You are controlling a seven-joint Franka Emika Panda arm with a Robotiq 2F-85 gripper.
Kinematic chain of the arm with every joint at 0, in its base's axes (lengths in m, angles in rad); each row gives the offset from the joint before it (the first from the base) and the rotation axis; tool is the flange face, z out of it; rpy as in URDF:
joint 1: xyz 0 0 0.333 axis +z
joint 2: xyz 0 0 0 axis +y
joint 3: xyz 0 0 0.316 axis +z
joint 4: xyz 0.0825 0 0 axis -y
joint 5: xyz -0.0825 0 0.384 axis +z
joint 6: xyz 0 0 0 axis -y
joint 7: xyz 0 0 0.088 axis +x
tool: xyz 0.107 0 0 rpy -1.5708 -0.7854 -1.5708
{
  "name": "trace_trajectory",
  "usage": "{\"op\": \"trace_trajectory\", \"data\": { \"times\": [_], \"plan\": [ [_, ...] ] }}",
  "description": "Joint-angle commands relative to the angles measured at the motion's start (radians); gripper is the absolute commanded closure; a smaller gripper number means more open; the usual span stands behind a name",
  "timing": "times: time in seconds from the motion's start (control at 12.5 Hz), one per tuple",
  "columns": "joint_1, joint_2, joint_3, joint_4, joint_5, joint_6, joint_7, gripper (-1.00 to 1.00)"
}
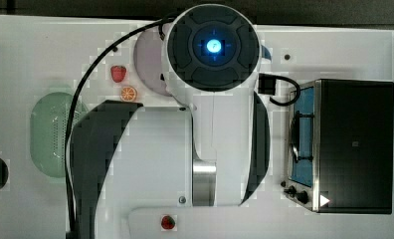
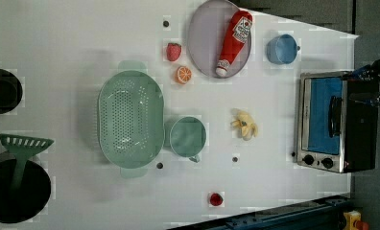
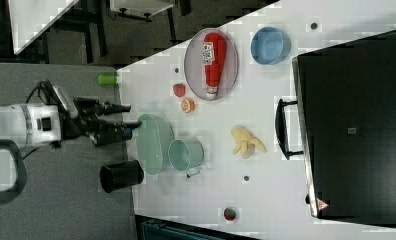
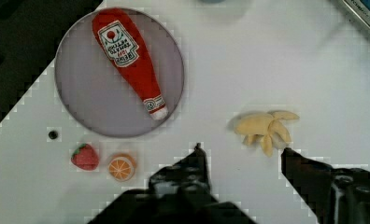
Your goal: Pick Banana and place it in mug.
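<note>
With the gripper (image 4: 241, 151) hanging spread and empty high above the table, the banana (image 4: 266, 129) lying loose just ahead of its fingertips and the mug (image 2: 188, 136) further off, a careless descent might pinch only a floppy peel flap.

Ketchup bottle (image 2: 234, 42) on grey plate (image 2: 202, 43), strawberry (image 2: 173, 51) and orange slice (image 2: 183, 74) beside.

white table (image 2: 82, 28), grey floor (image 3: 61, 200)
</note>
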Motion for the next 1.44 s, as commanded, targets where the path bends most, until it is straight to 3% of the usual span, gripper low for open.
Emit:
{"op": "trace_trajectory", "data": {
  "times": [0.08, 0.24, 0.64, 1.04, 1.44],
  "plan": [
    [-0.012, -0.317, -0.051, -0.17, -0.04, -0.152, 0.023, -0.59],
    [-0.012, -0.316, -0.051, -0.172, -0.04, -0.151, 0.023, -0.99],
    [-0.011, -0.275, -0.05, -0.305, -0.04, -0.01, -0.007, -1.0],
    [-0.011, -0.156, -0.052, -0.513, -0.04, 0.332, -0.323, -1.0],
    [-0.014, 0.032, -0.059, -0.596, -0.041, 0.566, -0.702, -1.0]
  ]
}}
